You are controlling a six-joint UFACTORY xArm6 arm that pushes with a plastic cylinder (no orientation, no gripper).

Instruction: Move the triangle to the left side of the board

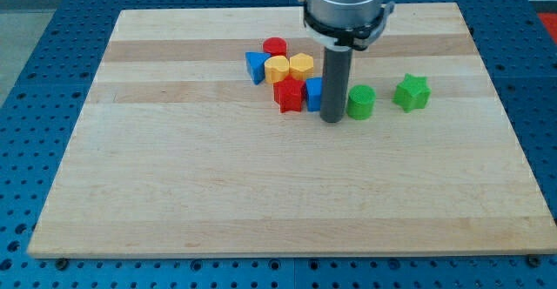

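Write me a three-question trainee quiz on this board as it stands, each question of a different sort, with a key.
1. True or false: my tip stands between the blue cube and the green cylinder.
2. Which block lies farthest toward the view's right? A) red cylinder B) green star C) blue triangle
3. Fill in: the two blocks side by side above the red star, a heart and a hexagon, are both coloured ____.

Key: 1 true; 2 B; 3 yellow.
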